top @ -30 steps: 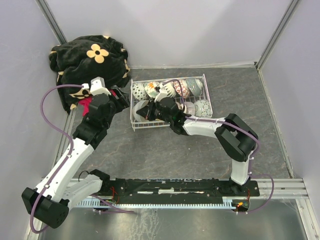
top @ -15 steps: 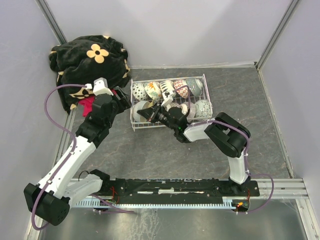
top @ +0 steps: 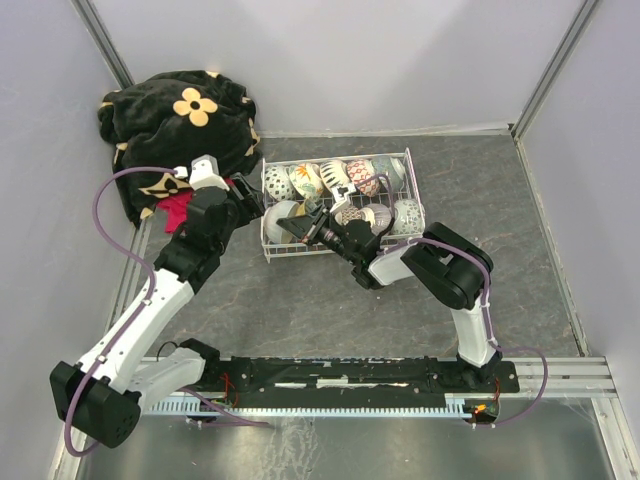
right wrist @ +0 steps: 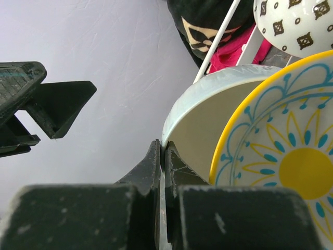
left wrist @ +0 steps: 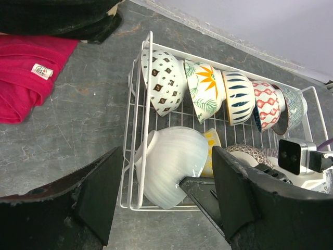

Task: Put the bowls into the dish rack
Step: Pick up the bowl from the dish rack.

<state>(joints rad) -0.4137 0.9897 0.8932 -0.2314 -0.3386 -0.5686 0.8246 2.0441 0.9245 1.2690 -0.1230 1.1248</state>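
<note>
The white wire dish rack (top: 268, 250) stands at the back of the table with several patterned bowls on edge in its back row (top: 335, 178). In its front left corner lies a pale bluish-white bowl (left wrist: 169, 161) on its side. My right gripper (right wrist: 162, 148) is shut on that bowl's rim (right wrist: 179, 112), with a yellow sunburst bowl (right wrist: 291, 172) right beside it. Just left of the rack my left gripper (left wrist: 166, 153) hovers open and holds nothing, looking down on the pale bowl.
A black blanket with a flower print (top: 180, 115) is heaped in the back left corner, and a pink cloth (left wrist: 26, 73) lies beside it, left of the rack. Grey walls close in the left, back and right sides.
My right wrist has turned while holding the pale bowl at the rack's front left corner, its elbow folding in. The left gripper has stayed almost still beside the rack.
</note>
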